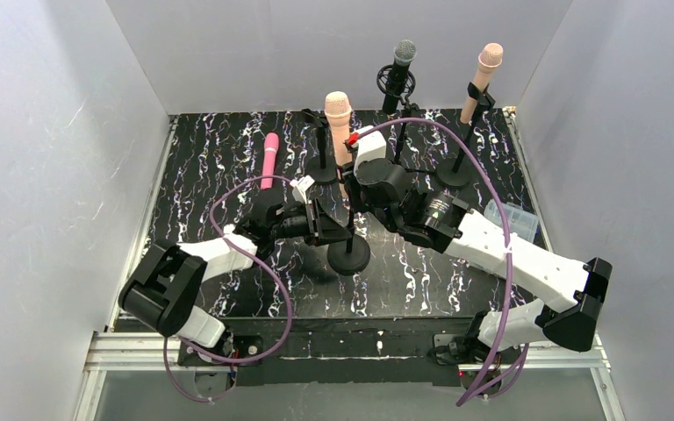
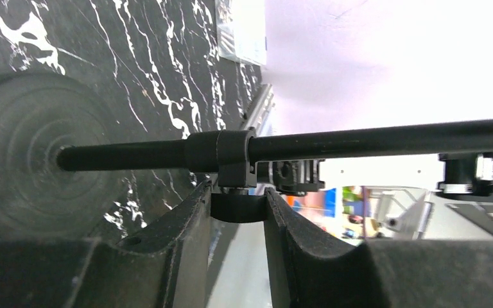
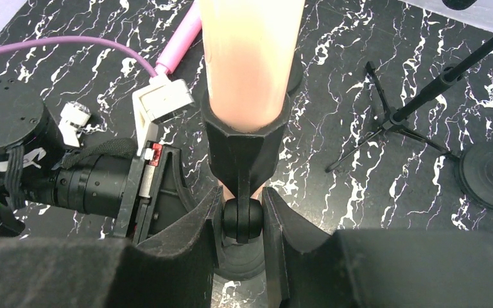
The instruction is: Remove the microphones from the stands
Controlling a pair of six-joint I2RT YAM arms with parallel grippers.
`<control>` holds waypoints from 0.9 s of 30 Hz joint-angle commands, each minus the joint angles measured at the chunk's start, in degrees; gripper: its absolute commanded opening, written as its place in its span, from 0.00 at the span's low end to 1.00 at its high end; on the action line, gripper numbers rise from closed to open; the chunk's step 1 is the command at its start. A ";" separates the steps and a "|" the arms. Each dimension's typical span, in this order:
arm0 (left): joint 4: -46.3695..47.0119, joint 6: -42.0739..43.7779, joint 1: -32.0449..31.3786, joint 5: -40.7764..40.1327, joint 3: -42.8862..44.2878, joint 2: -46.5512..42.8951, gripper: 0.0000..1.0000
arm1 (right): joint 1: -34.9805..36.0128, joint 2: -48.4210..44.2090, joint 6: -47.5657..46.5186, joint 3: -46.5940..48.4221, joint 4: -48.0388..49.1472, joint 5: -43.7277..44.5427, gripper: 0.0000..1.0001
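Note:
A peach microphone (image 1: pixel 338 118) stands upright in the black clip (image 3: pixel 247 138) of the middle stand, whose round base (image 1: pixel 348 255) sits on the marbled table. In the right wrist view the microphone (image 3: pixel 250 58) fills the top centre. My right gripper (image 3: pixel 242 215) is shut on the clip's round pivot joint just under the microphone; it also shows in the top view (image 1: pixel 349 189). My left gripper (image 2: pixel 237 200) is shut on the knob of the collar (image 2: pixel 221 156) on the stand's pole, lower down (image 1: pixel 332 224). The base (image 2: pixel 19 154) shows at the left of the left wrist view.
A pink microphone (image 1: pixel 268 158) lies on the table at the back left. Behind stand a small empty stand (image 1: pixel 320 145), a stand with a black microphone (image 1: pixel 401 66) and one with another peach microphone (image 1: pixel 484 74). A clear plastic box (image 1: pixel 509 215) lies at the right.

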 commanded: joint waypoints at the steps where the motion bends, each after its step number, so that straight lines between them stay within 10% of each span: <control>1: -7.69 -9.81 1.90 5.33 0.21 4.10 0.00 | -0.08 -0.72 -0.90 -0.72 -3.04 0.30 0.01; 13: -9.80 -10.31 4.05 5.00 2.82 4.84 0.45 | -0.08 -0.46 -1.07 -0.22 -3.31 0.17 0.01; 27: -37.93 35.26 -0.51 -17.73 11.64 -16.08 0.62 | -0.08 0.30 -1.34 0.48 -3.65 -0.14 0.01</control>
